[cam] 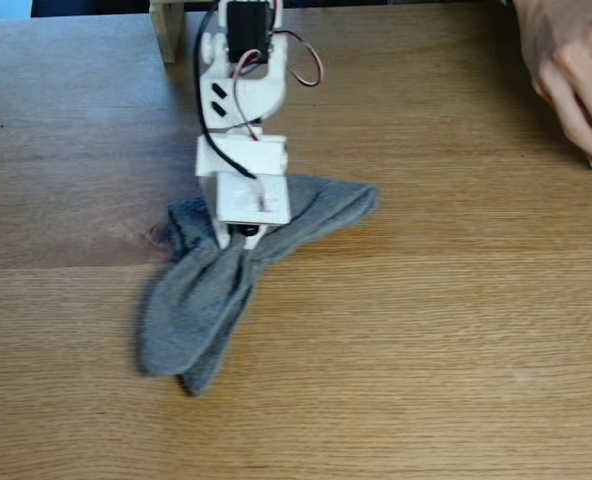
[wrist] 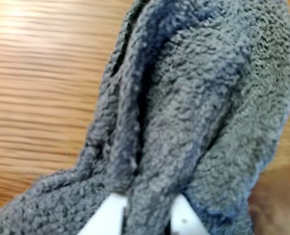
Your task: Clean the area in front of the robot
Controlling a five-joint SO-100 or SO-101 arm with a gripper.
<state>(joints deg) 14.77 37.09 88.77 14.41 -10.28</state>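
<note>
Our jaws pinch a fold of the grey cloth [wrist: 184, 112] on the bench [cam: 456, 330]; that thin bite may slip while wiping.

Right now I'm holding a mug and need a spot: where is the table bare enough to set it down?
In the fixed view, the tabletop is bare along the near edge and right of the grey cloth. The left side, left of the wooden post, is also free. It is crowded at the centre, where the gripper pinches the cloth, and at the top right by a hand.
</note>
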